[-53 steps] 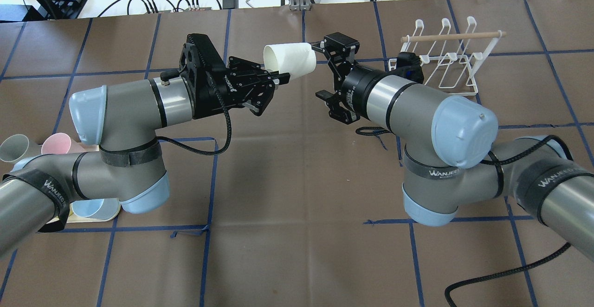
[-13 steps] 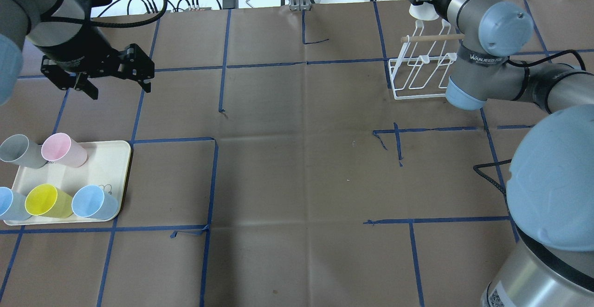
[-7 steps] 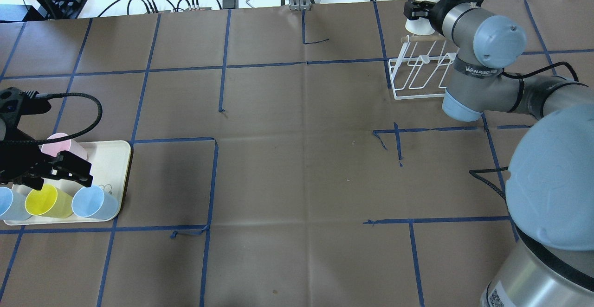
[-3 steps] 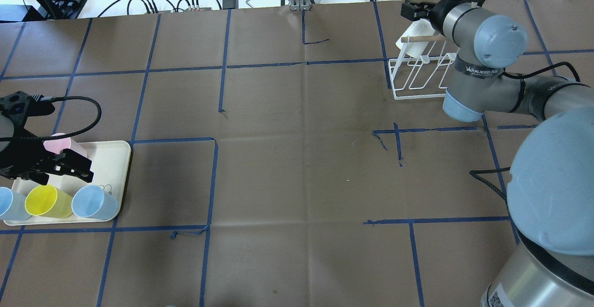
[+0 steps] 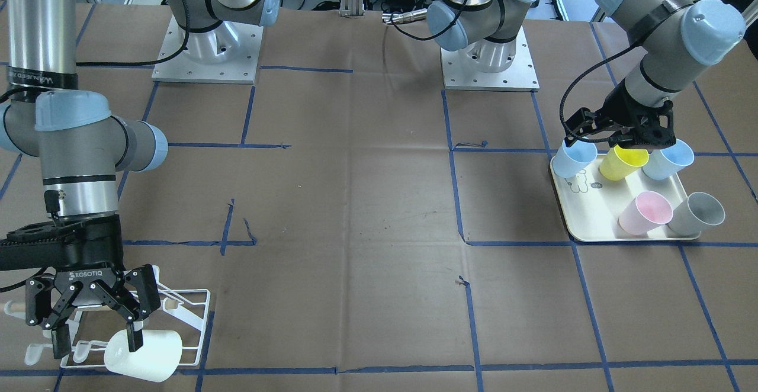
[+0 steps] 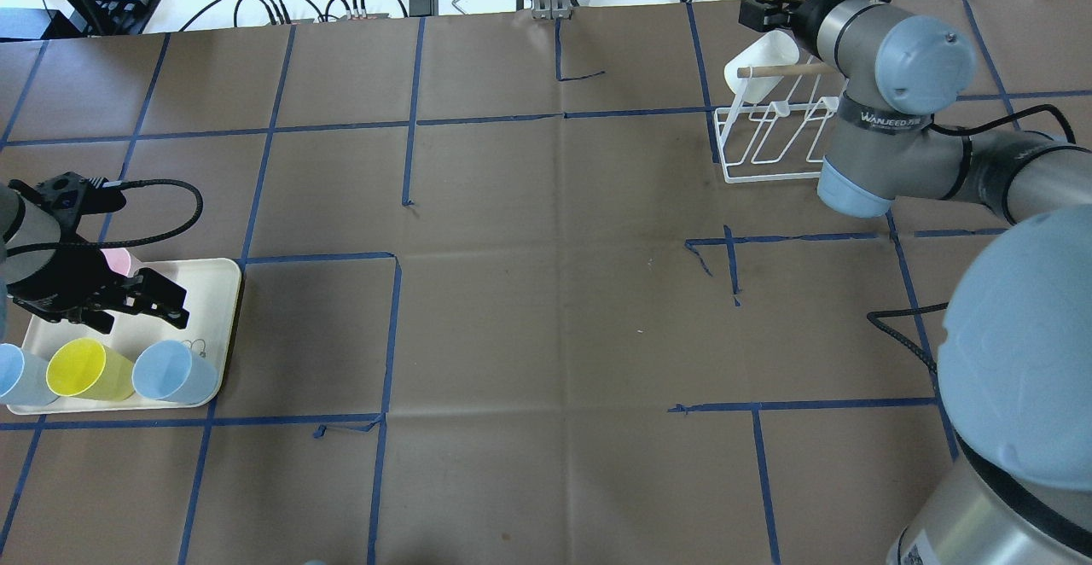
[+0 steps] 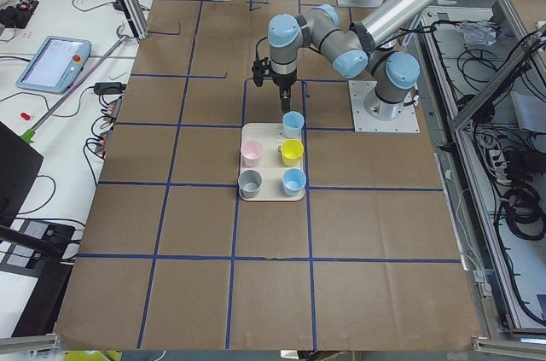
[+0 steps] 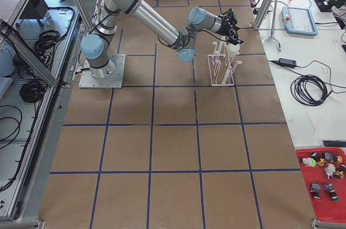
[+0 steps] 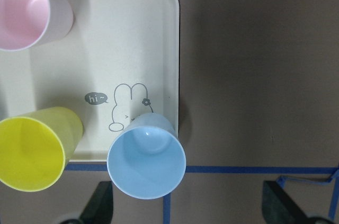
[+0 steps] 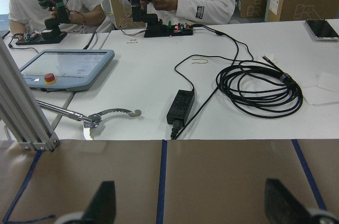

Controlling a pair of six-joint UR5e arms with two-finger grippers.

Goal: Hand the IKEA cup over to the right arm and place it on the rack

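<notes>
IKEA cup lies tilted on a prong just beneath the right claw, whose jaws stand spread and empty. One fingertip looks close to the cup's wall, though whether it touches I cannot tell. Pulling away well means rising straight, so nothing snags the smooth, tapered white plastic off the thin looped wire of the rack. Far from it across the bench, the left claw hangs open over coloured cups.
</notes>
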